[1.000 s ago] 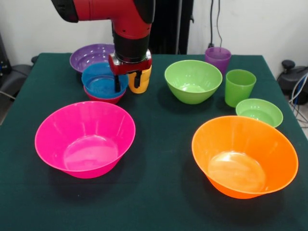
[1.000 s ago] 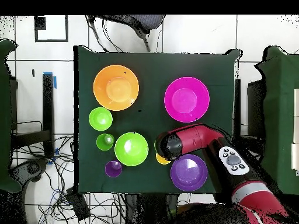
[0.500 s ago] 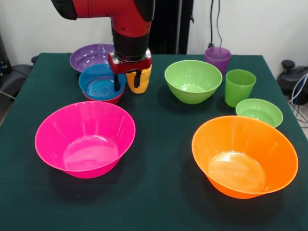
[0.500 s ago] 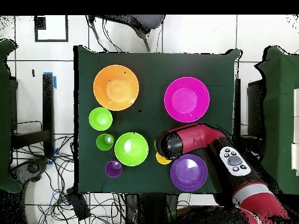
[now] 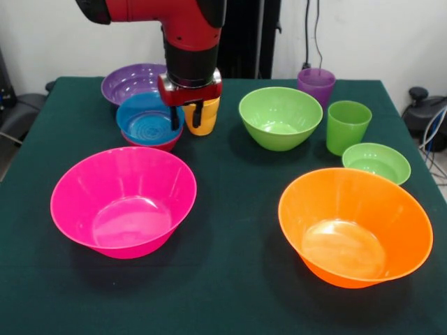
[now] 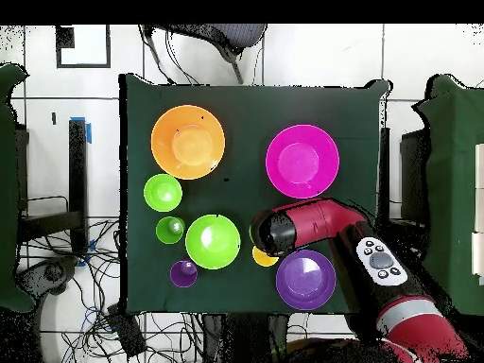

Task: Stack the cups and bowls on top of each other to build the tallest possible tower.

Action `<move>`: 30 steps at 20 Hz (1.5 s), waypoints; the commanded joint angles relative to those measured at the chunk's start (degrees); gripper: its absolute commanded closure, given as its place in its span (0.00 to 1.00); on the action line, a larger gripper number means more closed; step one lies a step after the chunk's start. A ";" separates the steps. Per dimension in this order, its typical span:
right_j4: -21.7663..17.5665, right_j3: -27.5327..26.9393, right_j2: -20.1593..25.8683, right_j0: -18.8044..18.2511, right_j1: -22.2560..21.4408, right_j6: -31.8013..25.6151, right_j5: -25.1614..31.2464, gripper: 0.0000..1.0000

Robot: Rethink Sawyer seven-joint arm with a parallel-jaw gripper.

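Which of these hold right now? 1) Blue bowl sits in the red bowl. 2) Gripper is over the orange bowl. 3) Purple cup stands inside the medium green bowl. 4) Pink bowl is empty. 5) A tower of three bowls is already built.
1) True: the blue bowl is nested in the red bowl.
2) False: the gripper is at the blue bowl's rim, beside the yellow-orange cup.
3) False: the purple cup stands on the table behind the medium green bowl.
4) True: the pink bowl holds nothing.
5) False: only blue in red.
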 commanded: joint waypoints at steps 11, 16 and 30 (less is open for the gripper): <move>0.46 -0.30 3.11 2.44 -0.25 -3.60 2.48 1.00; -1.10 2.02 2.33 3.25 -5.29 -3.15 0.76 1.00; 2.09 12.77 2.19 5.76 -24.47 -0.77 -0.17 1.00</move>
